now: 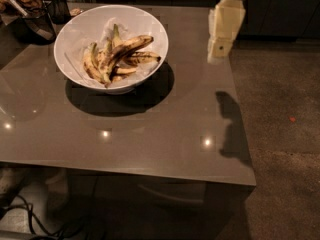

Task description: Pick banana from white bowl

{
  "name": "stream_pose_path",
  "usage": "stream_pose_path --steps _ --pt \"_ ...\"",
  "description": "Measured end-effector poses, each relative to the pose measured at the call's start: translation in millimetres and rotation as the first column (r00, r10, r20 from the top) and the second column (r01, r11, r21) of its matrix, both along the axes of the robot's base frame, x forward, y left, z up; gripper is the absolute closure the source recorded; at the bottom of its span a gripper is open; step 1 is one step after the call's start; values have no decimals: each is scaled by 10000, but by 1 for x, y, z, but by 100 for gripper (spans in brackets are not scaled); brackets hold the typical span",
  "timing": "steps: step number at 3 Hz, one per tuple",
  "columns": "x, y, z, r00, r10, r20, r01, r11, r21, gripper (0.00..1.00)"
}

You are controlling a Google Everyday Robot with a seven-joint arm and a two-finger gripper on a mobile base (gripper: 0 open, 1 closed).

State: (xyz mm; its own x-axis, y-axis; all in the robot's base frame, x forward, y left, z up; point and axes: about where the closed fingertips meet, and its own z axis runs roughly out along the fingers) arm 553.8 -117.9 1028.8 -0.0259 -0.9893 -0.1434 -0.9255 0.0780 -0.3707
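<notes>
The white bowl [150, 29] stands on the grey table [150, 134] at the back left. It holds a bunch of several overripe bananas. The longest banana [127, 48] lies across the top of the bunch, mostly dark brown with yellow streaks, its tip pointing to the right rim. My cream-coloured gripper [218, 54] hangs pointing down above the table's right side, to the right of the bowl and well clear of it. It holds nothing. Its shadow falls on the table near the right edge.
A dark glass container [37, 21] with utensils and a dark cup [60, 6] stand at the back left, beside the bowl. The table's right edge runs under the gripper, with carpet floor [285, 134] beyond. Cables [30, 219] lie on the floor at the lower left.
</notes>
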Motion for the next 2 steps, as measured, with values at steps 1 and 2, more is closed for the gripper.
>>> stream_pose_path --steps 1,2 --pt "23 34 25 9917 1083 692 -1068 9940 -255 0" --pt "40 75 30 9672 2373 907 -2298 9695 -854 0"
